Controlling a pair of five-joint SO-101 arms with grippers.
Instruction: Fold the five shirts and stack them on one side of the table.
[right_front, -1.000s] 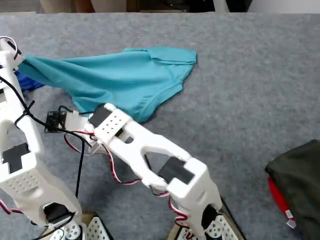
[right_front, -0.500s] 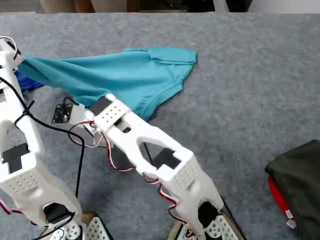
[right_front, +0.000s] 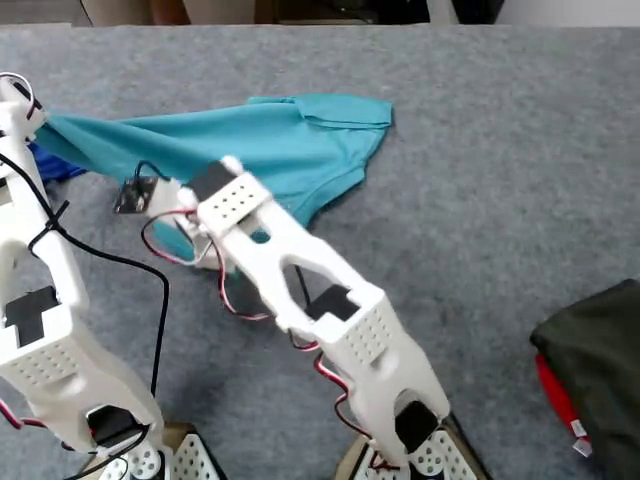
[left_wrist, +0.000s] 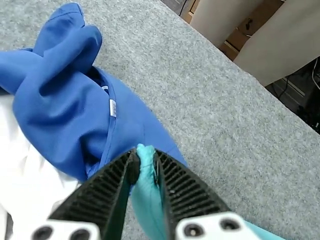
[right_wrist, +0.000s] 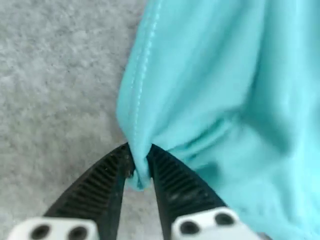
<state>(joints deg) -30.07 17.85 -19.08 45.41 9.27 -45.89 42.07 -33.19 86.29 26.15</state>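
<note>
Swinging farther across the table (right_front: 480, 150) than a second ago, the right gripper (right_wrist: 139, 161) is clamping the teal shirt (right_front: 300, 140) by its hem and carrying that edge over the spread cloth. Over at the table's left edge the left gripper (left_wrist: 143, 159) is pinching another corner of it, just beside a crumpled blue shirt (left_wrist: 60, 100). A dark shirt (right_front: 600, 350) is lying well apart at the right edge

Likely a robotics lab or workshop: the left arm (right_front: 45, 350) and right arm (right_front: 340, 330), white printed plastic trailing bare red and black wires (right_front: 160, 320), are standing at the frame's lower edge on a grey felt-covered table (right_front: 500, 150), wooden furniture (right_front: 225, 10) running along the upper edge.
</note>
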